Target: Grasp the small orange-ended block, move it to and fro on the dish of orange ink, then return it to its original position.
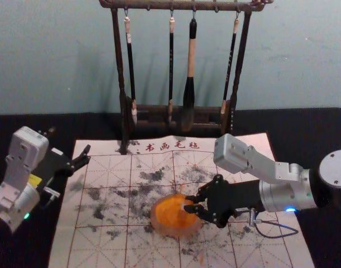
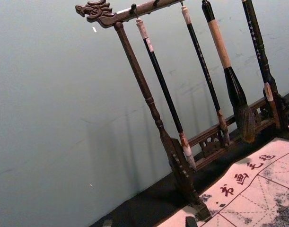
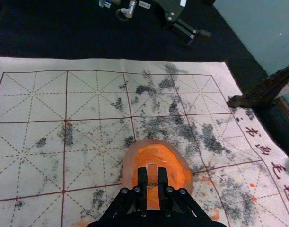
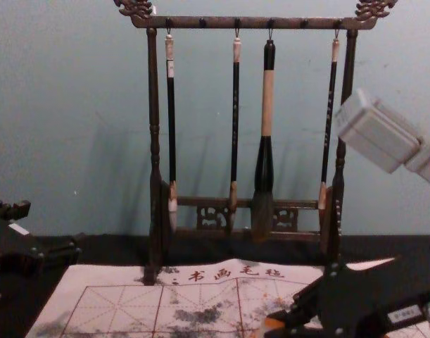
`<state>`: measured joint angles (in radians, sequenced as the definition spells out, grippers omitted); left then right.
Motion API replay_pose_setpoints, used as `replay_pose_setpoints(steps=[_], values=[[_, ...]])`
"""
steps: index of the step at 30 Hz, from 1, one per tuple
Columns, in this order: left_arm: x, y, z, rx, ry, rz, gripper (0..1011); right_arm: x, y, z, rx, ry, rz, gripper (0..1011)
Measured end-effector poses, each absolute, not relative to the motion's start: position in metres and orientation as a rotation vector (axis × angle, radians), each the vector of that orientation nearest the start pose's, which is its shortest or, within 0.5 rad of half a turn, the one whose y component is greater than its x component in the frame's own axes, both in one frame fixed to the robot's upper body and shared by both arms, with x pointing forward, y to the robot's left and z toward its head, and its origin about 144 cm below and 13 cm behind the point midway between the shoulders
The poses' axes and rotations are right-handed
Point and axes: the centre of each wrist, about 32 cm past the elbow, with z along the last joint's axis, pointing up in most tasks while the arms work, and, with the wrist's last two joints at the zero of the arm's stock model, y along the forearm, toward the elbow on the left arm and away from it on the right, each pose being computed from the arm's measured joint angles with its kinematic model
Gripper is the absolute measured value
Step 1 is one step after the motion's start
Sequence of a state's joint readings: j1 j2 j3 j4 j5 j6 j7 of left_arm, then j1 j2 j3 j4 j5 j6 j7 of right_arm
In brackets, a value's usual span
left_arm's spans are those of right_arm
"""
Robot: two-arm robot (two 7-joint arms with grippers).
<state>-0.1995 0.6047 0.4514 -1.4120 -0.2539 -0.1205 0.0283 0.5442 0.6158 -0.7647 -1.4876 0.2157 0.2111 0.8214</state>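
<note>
The mat (image 1: pixel 92 240) is whitish pink, ruled in dark red squares with dashed diagonals, blotched grey-black, flecked orange, and lettered in dark red. The ink (image 3: pixel 161 158) is bright orange inside the dish's (image 3: pixel 130 165) pinkish rim. Black claws (image 1: pixel 187 204); pale, orange-tinted block (image 3: pixel 152 174). Dark brown rack (image 4: pixel 350 84), blue-green wall (image 4: pixel 74 105), black table (image 1: pixel 58 125). The thick brush (image 4: pixel 268 98) is banded black and tan.
</note>
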Motion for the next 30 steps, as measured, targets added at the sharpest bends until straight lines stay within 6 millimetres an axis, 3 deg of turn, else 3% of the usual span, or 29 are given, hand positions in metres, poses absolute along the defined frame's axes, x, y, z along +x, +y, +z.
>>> replay_pose_setpoints(steps=[30], values=[[0.489,0.310,1.140,0.304,-0.285,1.248,1001,0.552,-0.219,1.216,-0.630,-0.139,-0.271,103]])
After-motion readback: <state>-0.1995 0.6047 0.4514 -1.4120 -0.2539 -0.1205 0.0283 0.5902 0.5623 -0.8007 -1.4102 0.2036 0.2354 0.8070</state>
